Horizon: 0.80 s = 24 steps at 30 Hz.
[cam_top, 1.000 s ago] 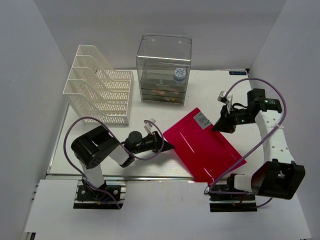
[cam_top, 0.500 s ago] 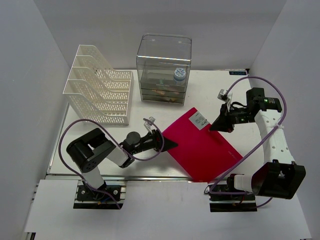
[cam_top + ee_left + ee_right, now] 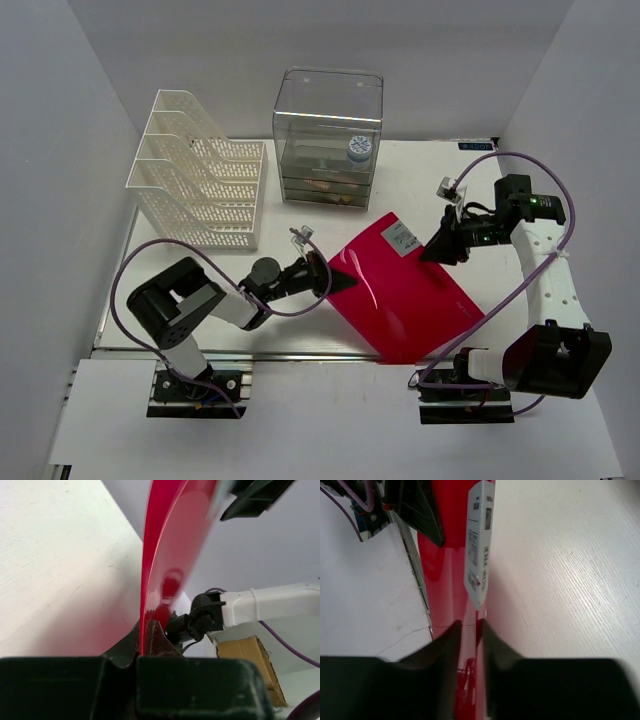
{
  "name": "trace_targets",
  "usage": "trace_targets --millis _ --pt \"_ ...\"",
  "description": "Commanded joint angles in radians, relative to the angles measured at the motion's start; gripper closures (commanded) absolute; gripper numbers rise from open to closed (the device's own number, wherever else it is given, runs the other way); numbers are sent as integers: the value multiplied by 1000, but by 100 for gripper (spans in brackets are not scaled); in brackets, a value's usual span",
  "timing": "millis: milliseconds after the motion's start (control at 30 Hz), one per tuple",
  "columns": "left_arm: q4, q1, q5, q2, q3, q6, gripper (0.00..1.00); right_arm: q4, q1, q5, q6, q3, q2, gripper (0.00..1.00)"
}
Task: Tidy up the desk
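A red folder (image 3: pixel 405 295) with a white label (image 3: pixel 403 238) lies slanted across the middle of the white desk (image 3: pixel 420 180). My left gripper (image 3: pixel 340 280) is shut on the folder's left corner. In the left wrist view the jaws (image 3: pixel 145 625) pinch the thin red edge, and the sheet (image 3: pixel 170 540) rises away from them above the desk (image 3: pixel 50 555). My right gripper (image 3: pixel 440 247) is opening around the folder's far right edge just beside the label. In the right wrist view its fingers (image 3: pixel 470 625) sit slightly open on either side of the red edge (image 3: pixel 450 535), below the label (image 3: pixel 479 545).
A white mesh file rack (image 3: pixel 200 185) stands at the back left. A clear plastic drawer box (image 3: pixel 328 130) stands at the back centre, holding a blue-capped item (image 3: pixel 359 149). White walls enclose three sides. A metal rail (image 3: pixel 250 352) runs along the front edge.
The left gripper has risen at the folder's left corner. The folder has hardly shifted, and the right gripper has hardly moved.
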Motion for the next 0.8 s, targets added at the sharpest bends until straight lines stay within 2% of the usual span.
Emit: trace_targets --millis 0,67,133,167,233,267,433,600,700,767 --pt "501 -5 41 -92 23 -3 100 -17 9 -60 19 39 -15 65" --pt "490 -5 73 -134 21 -4 100 17 9 -43 48 37 -20 46" --pt "400 7 108 -174 32 17 100 46 9 -20 89 34 -28 37" --pt "357 7 143 -225 36 37 100 71 9 -16 102 34 -29 29" --pt "213 7 181 -279 56 121 100 83 11 -5 103 37 -17 23" --pt "180 7 182 -303 59 146 100 88 12 -2 103 37 -9 11" --pt "-8 7 287 -398 133 241 100 79 11 -34 47 37 32 11" --pt "-145 16 404 -403 214 279 100 -32 17 -169 -174 89 98 11" --pt "-249 16 419 -400 259 331 100 -32 31 -242 -245 108 103 11" --pt "-294 16 419 -408 274 368 100 -32 42 -284 -257 124 114 15"
